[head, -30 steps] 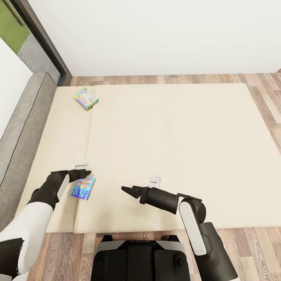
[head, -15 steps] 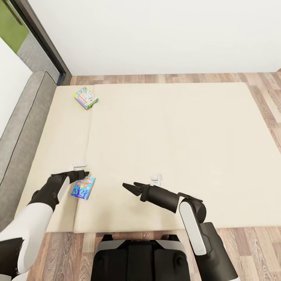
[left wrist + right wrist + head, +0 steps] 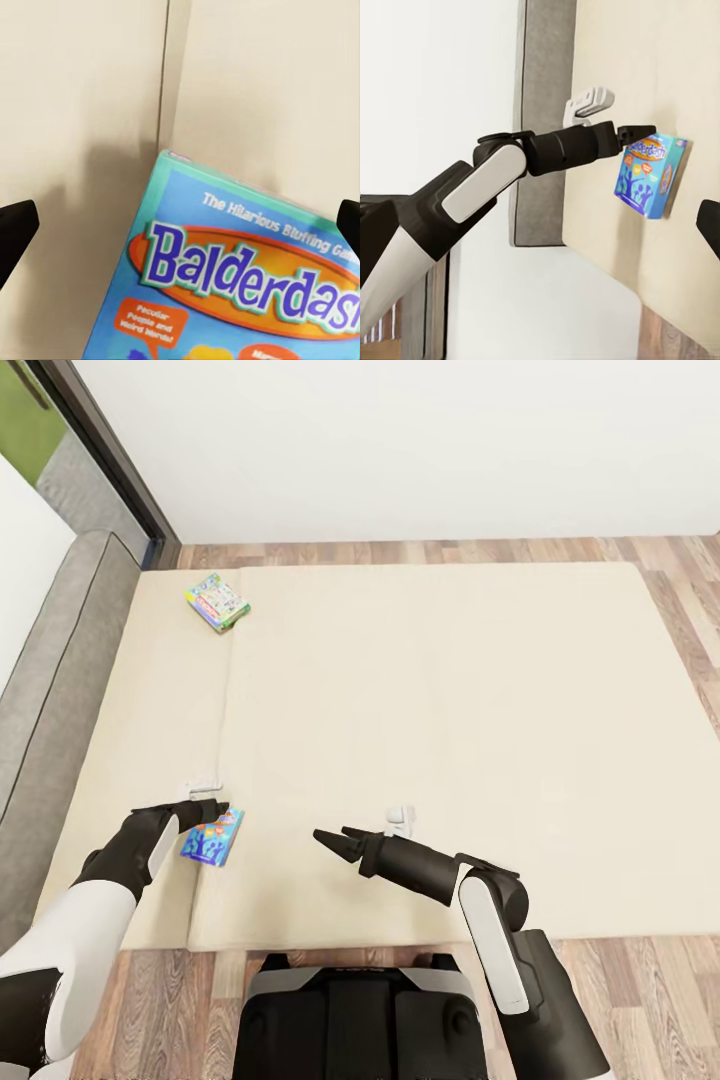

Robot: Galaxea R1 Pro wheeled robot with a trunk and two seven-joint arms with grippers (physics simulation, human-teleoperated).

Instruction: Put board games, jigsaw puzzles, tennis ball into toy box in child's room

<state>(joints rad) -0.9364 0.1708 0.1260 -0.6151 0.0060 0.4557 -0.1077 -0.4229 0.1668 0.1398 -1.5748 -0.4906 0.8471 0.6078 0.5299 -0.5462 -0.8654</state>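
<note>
A: Looking down over the bed (image 3: pixel 420 730), beige cover spread wide, grey headboard (image 3: pixel 55 690) running along the 9 o'clock edge. Wood-plank floor (image 3: pixel 660 1000) beyond the mattress at 12 and at 6.

B: Blue board game (image 3: pixel 211 838) lying flat near the 7 o'clock corner of the mattress, just past a seam in the cover. Reads "Balderdash" up close (image 3: pixel 240 277), orange oval banner on a blue lid.

A: Left gripper (image 3: pixel 210 812) poised right at the box's far edge, fingertips wide apart; from its own wrist camera, two black tips (image 3: pixel 16 229) far out at either side with the box between them, nothing clamped. Touching or just above: cannot tell.

B: Same arm seen from the right wrist: black forearm reaching across, gripper (image 3: pixel 639 132) over the top edge of the blue box (image 3: pixel 649 174).

A: Second board game (image 3: pixel 218 601), green-white with a red banner, up at 11 o'clock near the head of the bed, well apart from both arms, lying slightly askew.

B: Right gripper (image 3: pixel 335 838) hovering over bare mattress at about 6 o'clock, pointing toward 9. Fingers wide apart, holding nothing. Two dark tips (image 3: pixel 709 225) visible, one at each side edge of its wrist camera.

A: White wall (image 3: pixel 400 440) at 12, dark window frame (image 3: pixel 95 455) slanting down at 11.
</note>
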